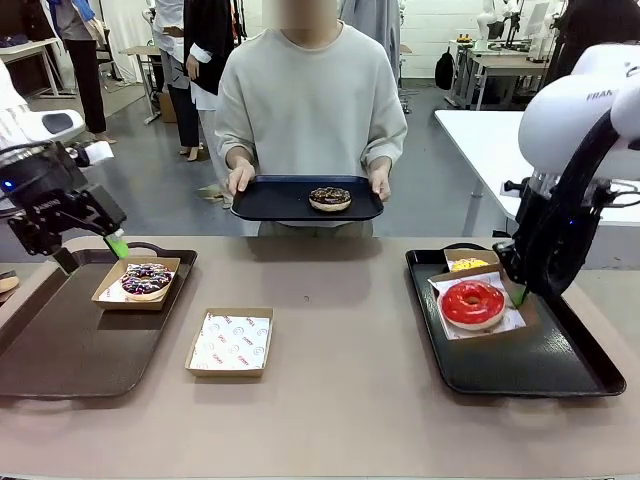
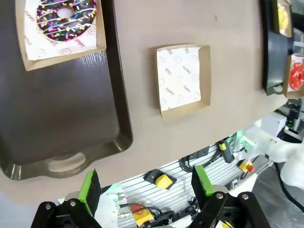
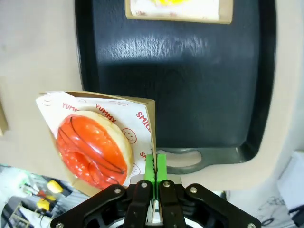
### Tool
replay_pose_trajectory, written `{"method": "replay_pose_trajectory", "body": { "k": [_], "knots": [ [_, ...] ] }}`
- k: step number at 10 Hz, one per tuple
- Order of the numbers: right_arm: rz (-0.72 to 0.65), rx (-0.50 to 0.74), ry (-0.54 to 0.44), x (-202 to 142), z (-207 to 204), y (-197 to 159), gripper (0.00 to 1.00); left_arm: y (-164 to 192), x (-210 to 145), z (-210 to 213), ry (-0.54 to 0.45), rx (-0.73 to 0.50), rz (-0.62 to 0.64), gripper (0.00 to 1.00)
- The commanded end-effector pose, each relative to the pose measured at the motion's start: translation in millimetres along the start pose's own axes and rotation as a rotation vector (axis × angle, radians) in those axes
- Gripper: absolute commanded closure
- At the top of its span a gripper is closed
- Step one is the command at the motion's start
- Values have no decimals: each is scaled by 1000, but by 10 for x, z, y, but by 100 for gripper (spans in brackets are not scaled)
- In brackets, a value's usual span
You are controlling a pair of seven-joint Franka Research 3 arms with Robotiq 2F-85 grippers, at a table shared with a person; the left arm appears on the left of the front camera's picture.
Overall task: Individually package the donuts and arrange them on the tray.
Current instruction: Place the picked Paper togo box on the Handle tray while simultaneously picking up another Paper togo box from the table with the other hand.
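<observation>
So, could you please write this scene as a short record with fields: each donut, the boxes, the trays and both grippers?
Red donut: in the held box, at the right tray
Yellow donut: boxed, far end of the right tray
Drizzled donut: boxed, on the left tray
Chocolate donut: unboxed, on the far tray, which the person holds
Empty box: paper-lined, on the table between the trays
Left gripper: open, holding nothing
Right gripper: shut on a wall of the held box
</observation>
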State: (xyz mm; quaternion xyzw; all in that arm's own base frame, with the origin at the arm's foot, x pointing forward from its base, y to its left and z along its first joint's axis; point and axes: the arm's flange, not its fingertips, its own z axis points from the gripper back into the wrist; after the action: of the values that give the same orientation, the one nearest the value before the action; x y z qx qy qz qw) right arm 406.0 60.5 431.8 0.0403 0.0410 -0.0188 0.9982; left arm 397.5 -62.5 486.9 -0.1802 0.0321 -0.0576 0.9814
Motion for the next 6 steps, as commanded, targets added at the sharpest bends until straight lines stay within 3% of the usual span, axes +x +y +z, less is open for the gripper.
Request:
{"method": "replay_pose_trajectory", "body": {
  "k": [1,6],
  "knots": [
    [-42,45,17,72,-181,-57,98,-74,-27,-167,-10,70,11,0],
    [-82,64,87,252,-507,-121,98,-419,67,-634,-43,153,-49,0]
  ]
}}
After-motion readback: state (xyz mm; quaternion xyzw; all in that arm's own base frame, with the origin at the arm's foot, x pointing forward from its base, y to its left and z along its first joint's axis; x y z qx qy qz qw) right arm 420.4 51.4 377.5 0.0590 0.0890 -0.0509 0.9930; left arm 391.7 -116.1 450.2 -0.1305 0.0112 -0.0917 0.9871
